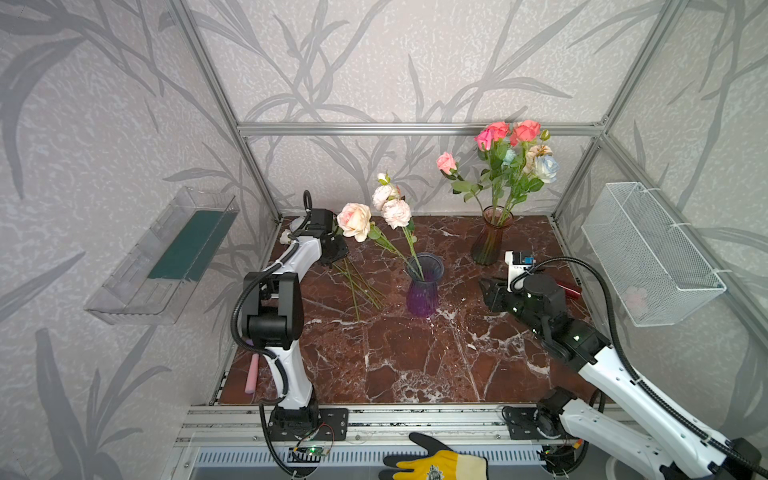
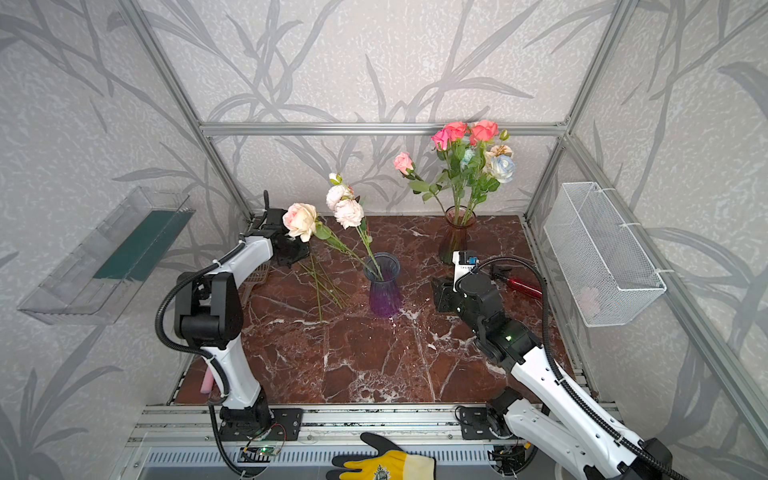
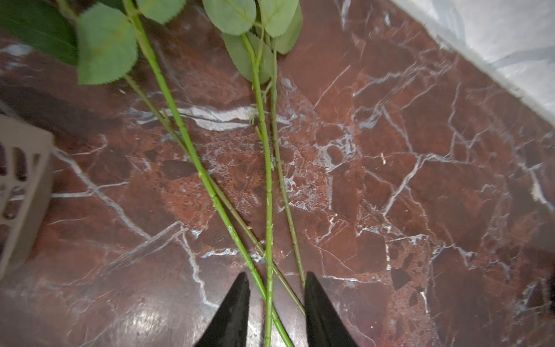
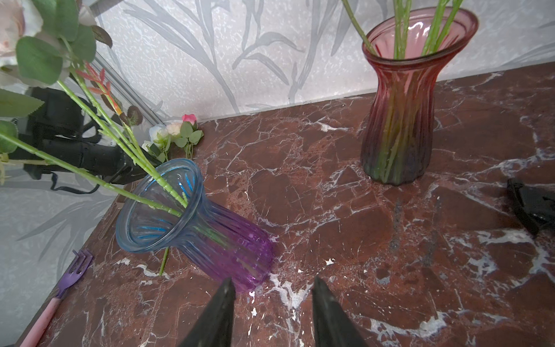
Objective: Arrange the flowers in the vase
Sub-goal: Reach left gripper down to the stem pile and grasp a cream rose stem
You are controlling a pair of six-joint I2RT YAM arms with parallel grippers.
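Tbl under me: red-brown marble slab [image 1: 415, 365], white veins. Approx. centre stands a blue-to-purple glass vase [image 1: 424, 286], upright in both top views. Back right: red glass vase [image 1: 492, 239], also upright, well apart from the other. Loose rose stems [image 1: 359, 286] lie flat on the slab just left of the purple one, crossing each other. On my left: beige slotted basket [image 3: 21, 186] at the edge; nearer the front, a fork [image 1: 252, 376] w/ pink handle, purple head. On my right: red tube-like obj. [image 1: 569, 287]
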